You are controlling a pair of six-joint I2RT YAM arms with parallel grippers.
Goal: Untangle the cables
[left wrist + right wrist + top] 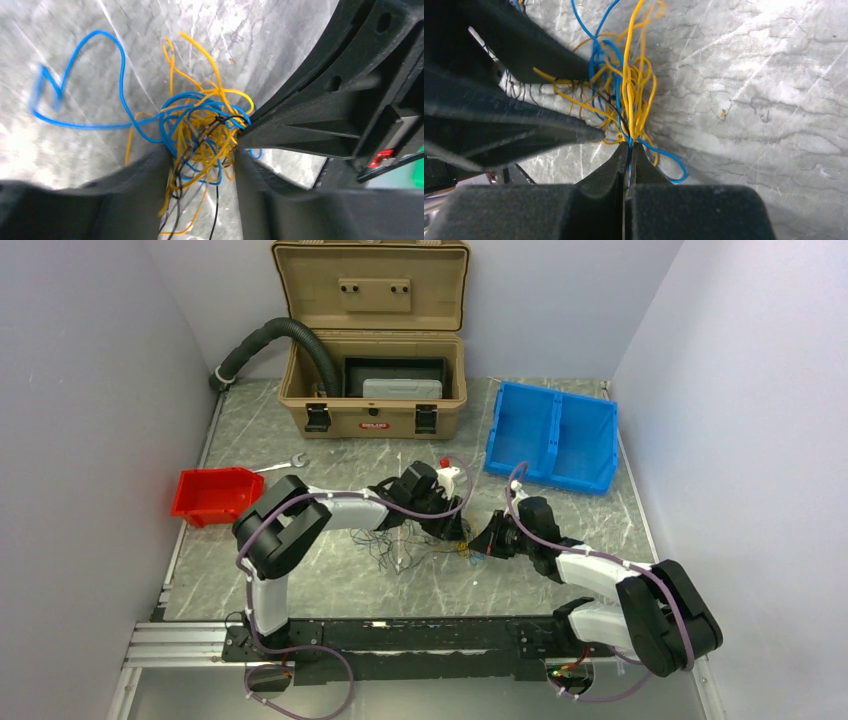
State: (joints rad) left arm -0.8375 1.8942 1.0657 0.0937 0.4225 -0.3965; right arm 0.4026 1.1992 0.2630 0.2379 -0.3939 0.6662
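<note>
The cables (415,548) are a tangle of thin blue, yellow-orange and black wires lying on the marble tabletop between the two arms. In the left wrist view the bunch (202,127) sits between the spread jaws of my left gripper (202,155), with strands brushing both fingers. One long blue loop (90,80) trails off to the left. My right gripper (629,149) is shut on the near edge of the cables (629,95), a blue strand pinched between its jaws. Both grippers (452,530) (484,543) meet tip to tip over the tangle.
An open tan toolbox (372,390) stands at the back, with a black ribbed hose (270,340) running into it. A blue divided bin (552,435) is at back right. A red bin (213,495) and a wrench (283,464) lie at the left.
</note>
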